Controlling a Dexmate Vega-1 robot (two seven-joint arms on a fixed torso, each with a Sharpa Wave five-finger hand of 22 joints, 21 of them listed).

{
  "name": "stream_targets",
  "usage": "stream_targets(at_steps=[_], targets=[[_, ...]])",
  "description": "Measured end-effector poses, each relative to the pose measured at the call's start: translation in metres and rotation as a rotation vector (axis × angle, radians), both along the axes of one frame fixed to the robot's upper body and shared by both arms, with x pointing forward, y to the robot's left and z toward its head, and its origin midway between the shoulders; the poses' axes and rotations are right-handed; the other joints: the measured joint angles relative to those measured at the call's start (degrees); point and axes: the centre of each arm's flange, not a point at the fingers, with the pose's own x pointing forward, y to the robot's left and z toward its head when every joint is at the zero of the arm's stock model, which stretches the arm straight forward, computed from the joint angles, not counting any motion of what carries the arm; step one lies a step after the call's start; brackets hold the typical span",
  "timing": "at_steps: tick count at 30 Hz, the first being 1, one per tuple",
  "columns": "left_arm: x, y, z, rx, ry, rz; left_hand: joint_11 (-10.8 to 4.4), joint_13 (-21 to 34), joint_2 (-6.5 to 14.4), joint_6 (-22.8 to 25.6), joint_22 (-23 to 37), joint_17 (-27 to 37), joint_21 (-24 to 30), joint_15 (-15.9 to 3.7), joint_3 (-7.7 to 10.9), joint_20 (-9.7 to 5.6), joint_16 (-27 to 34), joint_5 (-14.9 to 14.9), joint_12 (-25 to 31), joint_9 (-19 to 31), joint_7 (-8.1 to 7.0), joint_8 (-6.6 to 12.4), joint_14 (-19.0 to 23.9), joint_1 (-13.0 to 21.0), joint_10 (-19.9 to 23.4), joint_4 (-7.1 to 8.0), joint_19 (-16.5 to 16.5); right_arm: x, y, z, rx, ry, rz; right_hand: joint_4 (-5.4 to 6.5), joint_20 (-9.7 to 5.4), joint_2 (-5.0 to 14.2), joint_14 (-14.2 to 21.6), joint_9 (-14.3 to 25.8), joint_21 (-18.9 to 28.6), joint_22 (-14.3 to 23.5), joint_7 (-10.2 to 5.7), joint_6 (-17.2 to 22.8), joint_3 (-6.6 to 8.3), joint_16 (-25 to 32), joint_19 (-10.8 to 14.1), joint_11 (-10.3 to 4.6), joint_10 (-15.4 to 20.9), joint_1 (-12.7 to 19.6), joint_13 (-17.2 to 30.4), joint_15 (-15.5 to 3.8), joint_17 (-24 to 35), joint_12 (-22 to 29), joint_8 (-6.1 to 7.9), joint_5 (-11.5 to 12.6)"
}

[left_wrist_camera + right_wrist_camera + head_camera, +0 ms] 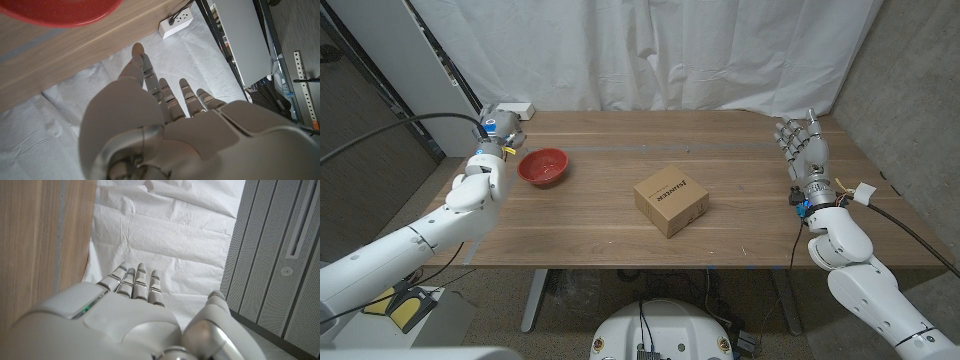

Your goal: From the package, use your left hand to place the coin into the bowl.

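Sitting closed at the middle of the wooden table (740,240), the brown cardboard package (671,200) rests on its base, turned at an angle to the table edges, with a dark printed label on its top face. I cannot see the coin; the box flaps are shut. The red bowl (543,166) stands upright on the table's left part, well apart from the package, and I cannot tell whether anything lies in it. In the left wrist view the bowl's (55,11) rim shows over the table top.

My left hand (498,135) is held just beside the bowl at the table's left edge. It holds nothing; the left wrist view shows its fingers (172,97) extended and slightly apart.

My right hand (803,145) is held level at the table's right edge, well apart from the package, palm not on the table. It holds nothing; its fingers (135,282) are straight, close side by side, with the thumb set apart.

A white power strip (176,22) sits at the table's back left corner. A white curtain (640,50) hangs behind the table.
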Motion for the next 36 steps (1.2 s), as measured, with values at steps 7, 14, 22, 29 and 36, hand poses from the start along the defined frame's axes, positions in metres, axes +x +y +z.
stream_targets(at_steps=[7,14,22,29,36], targets=[[0.015,-0.001,-0.008,-0.013,0.035,0.001,-0.02,-0.2,-0.31,-0.11,0.0,0.0,0.0,0.0,0.03,0.0,0.0,0.0,-0.44,0.0,-0.11,0.04,0.0,-0.3,0.02,0.02,0.0,0.002,0.001,0.003,-0.007,0.004,-0.002,0.0,0.0,0.0,0.3,0.0,0.0,0.0,0.0,0.0,0.0,0.0,0.0,0.0,0.0,0.0,0.0,-0.3,-0.08,0.0,0.0,0.0],[0.028,-0.006,-0.017,-0.026,0.066,-0.018,-0.11,-0.27,-0.31,-0.11,0.0,-0.16,0.23,0.21,0.37,-0.1,0.0,0.0,-0.44,0.0,-0.11,0.04,0.22,-0.3,0.51,-0.32,0.71,0.002,0.001,0.007,-0.013,0.002,-0.003,0.0,0.0,0.0,0.3,0.0,0.0,0.0,0.0,0.0,0.0,0.0,-0.01,0.0,0.0,0.0,0.0,-0.3,-0.13,0.0,0.0,0.0],[0.038,-0.01,-0.03,-0.049,0.095,-0.041,0.1,-0.53,-0.31,-0.07,0.0,-0.15,0.26,0.3,0.62,-0.31,-0.25,-0.04,-0.89,0.0,-0.07,0.04,0.31,-0.3,0.71,-0.57,1.13,0.002,0.003,0.008,-0.018,0.004,-0.004,0.0,0.0,0.0,0.3,0.0,0.0,0.0,0.0,0.0,0.0,0.0,-0.01,0.0,0.0,0.0,0.0,-0.3,-0.13,0.0,0.0,0.0],[0.043,-0.014,-0.041,-0.069,0.106,-0.055,0.1,-0.53,-0.62,-0.05,0.0,-0.41,0.26,0.3,0.73,-0.31,-0.46,-0.04,-0.89,0.0,-0.05,0.05,0.31,-0.6,0.71,-0.68,1.13,0.001,0.007,0.01,-0.016,0.005,-0.002,0.0,0.0,0.0,0.3,0.0,0.0,0.0,0.0,0.0,0.0,0.0,-0.02,0.0,0.0,0.0,0.0,-0.3,-0.13,0.0,0.0,0.0],[0.045,-0.016,-0.051,-0.088,0.122,-0.066,0.29,-0.53,-0.62,-0.05,0.0,-0.42,0.26,0.08,1.15,-0.31,-0.68,-0.04,-1.33,0.0,-0.05,0.97,0.08,-0.6,0.47,-1.11,1.13,0.0,0.011,0.01,-0.018,0.011,0.001,0.0,0.0,0.22,0.3,0.0,0.0,0.0,0.0,0.0,0.0,0.0,-0.01,0.0,0.0,0.22,0.0,-0.3,-0.12,0.0,0.0,0.0]])
